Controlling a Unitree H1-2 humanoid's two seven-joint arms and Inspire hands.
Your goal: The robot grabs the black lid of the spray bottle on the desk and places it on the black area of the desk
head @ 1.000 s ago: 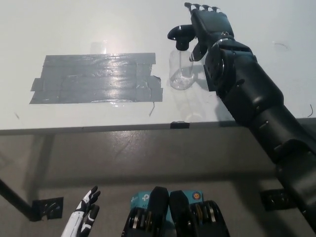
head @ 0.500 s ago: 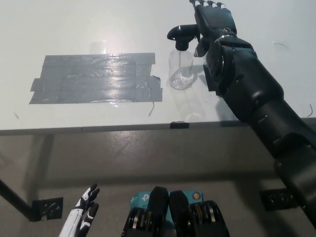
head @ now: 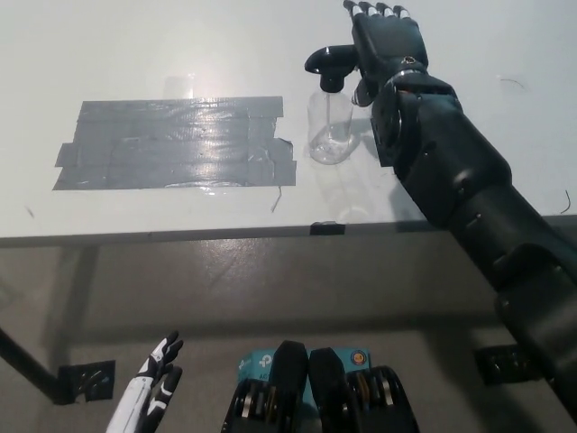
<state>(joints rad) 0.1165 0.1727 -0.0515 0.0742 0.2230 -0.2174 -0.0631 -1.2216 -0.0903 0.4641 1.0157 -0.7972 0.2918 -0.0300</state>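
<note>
Though beside black lid [head: 329, 61], right hand [head: 386, 41] grip unclear

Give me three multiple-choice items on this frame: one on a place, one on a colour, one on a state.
1. Where is the bottle relative to the tape patch?
A. on it
B. just off its right end
C. off the desk

2. What colour is the lid?
A. black
B. white
C. red

3. Where is the lid now?
A. on the tape patch
B. on the bottle
C. lying on the floor

Key: 1 B, the bottle stands on bare desk beside the patch's right edge. 2 A, the lid is black above the clear bottle. 3 B, the lid sits atop the bottle, with the right hand beside it; the left hand hangs below the desk.
</note>
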